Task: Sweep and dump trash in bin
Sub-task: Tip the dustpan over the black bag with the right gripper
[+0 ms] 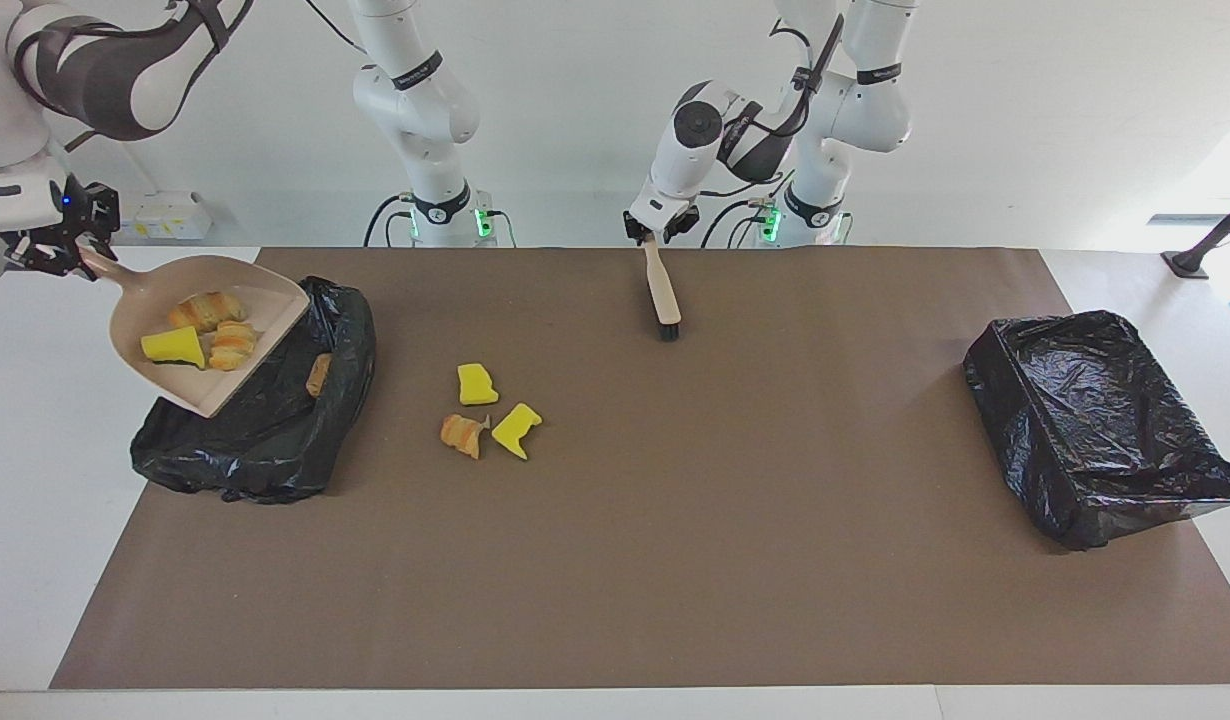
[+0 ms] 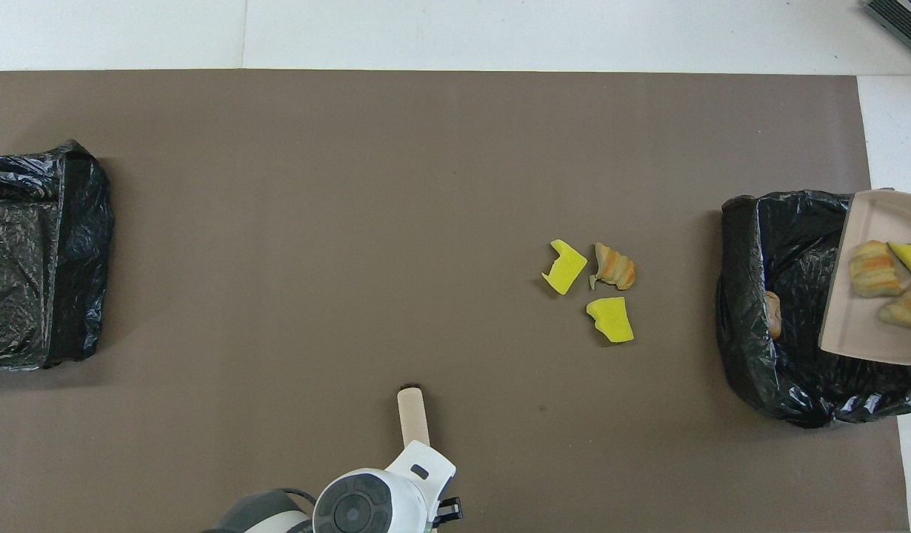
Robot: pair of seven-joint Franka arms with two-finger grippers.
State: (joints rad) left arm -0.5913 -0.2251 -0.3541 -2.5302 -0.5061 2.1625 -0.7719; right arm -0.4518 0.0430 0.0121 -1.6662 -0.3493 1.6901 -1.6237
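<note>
Right gripper (image 1: 50, 255), at the frame's upper left, is gripping the loaded dustpan (image 1: 210, 345) over the bin (image 1: 265, 440), seemingly dumping trash (image 1: 210, 335); steeper tipping comes next.

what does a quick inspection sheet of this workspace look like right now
surface: brown mat over a white table.
job's things: dustpan raised and tilted over the bin at the right arm's end, carrying two croissant bits and a yellow chunk; one croissant bit already in that bin; three loose pieces on the mat beside it; brush slanted low, bristles on the mat.
clutter: second bin at the left arm's end.
grippers: right gripper shut on the dustpan handle; left gripper opening around the brush handle.
cables: leads at both arm bases.
surroundings: white wall.
</note>
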